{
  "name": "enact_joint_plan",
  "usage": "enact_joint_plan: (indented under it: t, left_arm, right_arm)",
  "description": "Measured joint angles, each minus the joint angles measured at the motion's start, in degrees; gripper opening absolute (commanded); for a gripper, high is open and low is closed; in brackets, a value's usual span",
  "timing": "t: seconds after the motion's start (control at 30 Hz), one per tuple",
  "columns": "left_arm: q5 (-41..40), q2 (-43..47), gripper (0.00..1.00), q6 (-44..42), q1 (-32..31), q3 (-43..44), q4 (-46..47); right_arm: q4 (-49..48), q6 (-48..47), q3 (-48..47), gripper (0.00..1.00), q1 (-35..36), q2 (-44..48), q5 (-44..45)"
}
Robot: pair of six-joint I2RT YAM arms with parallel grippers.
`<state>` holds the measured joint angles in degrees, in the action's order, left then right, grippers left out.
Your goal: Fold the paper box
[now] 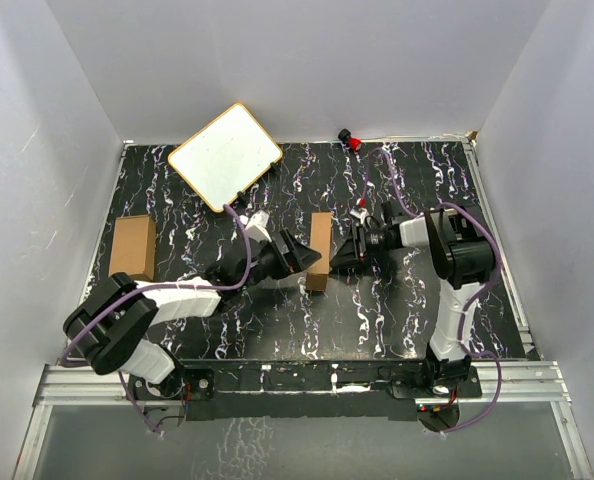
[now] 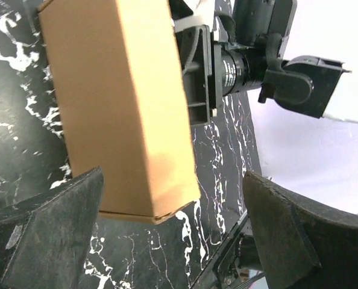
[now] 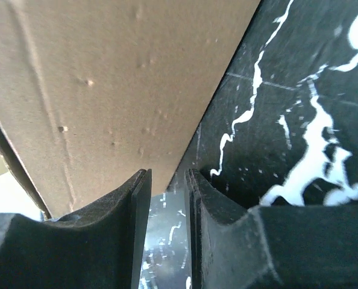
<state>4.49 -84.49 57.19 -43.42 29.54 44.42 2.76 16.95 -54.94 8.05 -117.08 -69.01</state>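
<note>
The paper box [image 1: 319, 250] is a small brown oblong carton lying on the dark marbled table between both grippers. In the left wrist view the paper box [image 2: 119, 102] reaches from the far side down toward my left finger. My left gripper [image 1: 299, 256] stands wide open at the box's left side, its fingers [image 2: 58, 229] not pressing it. My right gripper [image 1: 339, 254] is at the box's right side. Its jaws [image 3: 167, 174] are a narrow gap apart with only table showing between them, and the box's edge [image 3: 106, 90] lies just beyond the tips.
Another small brown carton [image 1: 133, 247] lies at the table's left edge. A white board with a tan rim [image 1: 225, 155] leans at the back left. A small red object [image 1: 353, 140] sits at the back centre. White walls enclose the table.
</note>
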Motion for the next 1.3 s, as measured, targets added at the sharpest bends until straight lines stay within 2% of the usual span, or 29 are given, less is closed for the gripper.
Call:
enact_joint_plan:
  t: [0.1, 0.27, 0.43, 0.63, 0.8, 0.87, 0.97, 1.1, 1.2, 1.3]
  left_arm:
    - [-1.84, 0.81, 0.96, -3.45, -1.49, 3.17, -4.57]
    - [-7.19, -0.96, 0.97, -8.92, -3.61, 12.68, -18.99]
    - [-14.29, -7.19, 0.97, -13.77, -5.81, 26.25, -33.77]
    - [-19.63, -16.61, 0.94, -17.88, -8.26, 37.83, -46.49]
    - [-23.71, -22.64, 0.77, -19.61, -9.35, 44.30, -54.51]
    - [-24.65, -23.15, 0.74, -20.11, -9.55, 44.72, -56.22]
    - [-26.29, -23.17, 0.55, -20.61, -9.88, 45.16, -58.71]
    - [-28.52, -23.12, 0.37, -21.44, -10.03, 45.90, -60.39]
    - [-30.03, -22.93, 0.26, -21.94, -10.05, 45.88, -61.64]
    - [-31.93, -21.75, 0.20, -22.56, -10.08, 45.22, -63.21]
  right_arm:
    - [2.54, -3.96, -0.70, 0.36, -1.03, 2.84, 4.35]
    - [4.79, -7.98, -0.70, 0.37, -4.98, 8.74, 9.07]
    - [4.85, -9.90, -0.68, 0.37, -7.82, 13.09, 10.62]
    - [5.33, -11.30, -0.66, 0.37, -8.35, 13.99, 10.43]
    - [6.14, -12.11, -0.57, 0.37, -9.46, 14.03, 10.12]
    - [6.19, -12.26, -0.50, 0.37, -9.68, 14.03, 9.97]
    - [6.25, -12.37, -0.50, 0.36, -9.73, 14.03, 9.84]
    - [6.27, -12.39, -0.48, 0.36, -9.66, 14.03, 9.51]
    - [6.27, -12.39, -0.48, 0.36, -9.73, 14.03, 9.49]
    - [6.27, -12.39, -0.48, 0.36, -9.73, 14.03, 9.49]
